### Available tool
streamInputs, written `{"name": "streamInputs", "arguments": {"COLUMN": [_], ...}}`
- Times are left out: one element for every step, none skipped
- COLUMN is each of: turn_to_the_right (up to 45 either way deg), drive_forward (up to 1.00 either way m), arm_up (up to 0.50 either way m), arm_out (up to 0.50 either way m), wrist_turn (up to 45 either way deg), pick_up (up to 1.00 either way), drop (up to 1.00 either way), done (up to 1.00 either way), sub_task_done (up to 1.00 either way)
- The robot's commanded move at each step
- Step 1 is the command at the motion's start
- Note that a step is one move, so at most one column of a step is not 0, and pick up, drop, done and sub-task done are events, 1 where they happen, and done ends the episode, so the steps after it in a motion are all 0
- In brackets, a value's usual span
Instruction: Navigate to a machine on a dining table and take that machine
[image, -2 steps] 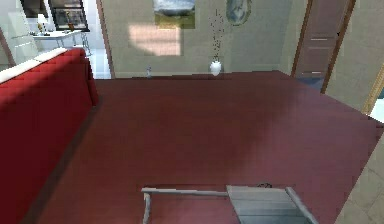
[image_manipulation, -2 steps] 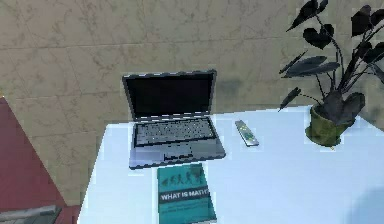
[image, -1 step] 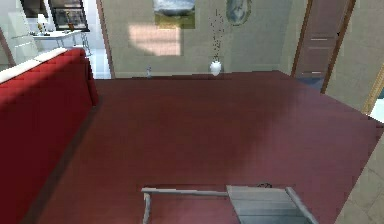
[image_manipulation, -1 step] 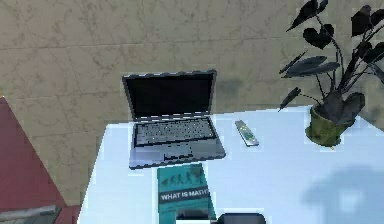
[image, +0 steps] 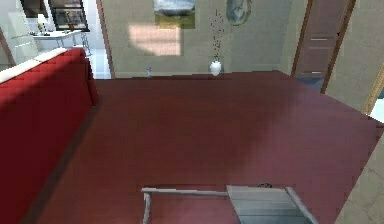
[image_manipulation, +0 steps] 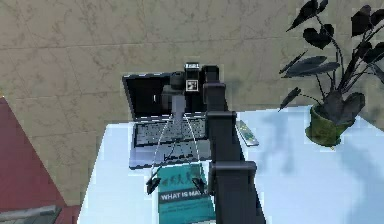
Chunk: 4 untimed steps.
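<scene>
Frankly, the gripper (image_manipulation: 176, 172) holds nothing; the open laptop (image_manipulation: 146, 100) sits near the table's (image_manipulation: 300, 185) far left corner, screen facing the near edge, lengthwise along the far edge

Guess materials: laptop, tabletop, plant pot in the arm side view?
Laptop: metal or painted plastic, matte grey-silver deck, darker lid; can't settle which.
Tabletop: probably laminate or painted wood; smooth, pale, no grain visible.
Plant pot: possibly glazed ceramic; smooth green wall, though plastic would look alike.
</scene>
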Motion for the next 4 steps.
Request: {"name": "streamInputs", "arguments": {"turn_to_the_right": [0.0, 0.0, 0.0, 0.0], "drive_forward": [0.0, 0.0, 0.0, 0.0], "arm_up": [0.0, 0.0, 0.0, -0.3], "arm_out": [0.0, 0.0, 0.0, 0.0], "wrist_turn": [45.0, 45.0, 45.0, 0.0], "pick_up": [0.0, 0.0, 0.0, 0.0], "drop": [0.0, 0.0, 0.0, 0.0], "done": [0.0, 0.0, 0.0, 0.0], "sub_task_done": [0.0, 0.0, 0.0, 0.0]}}
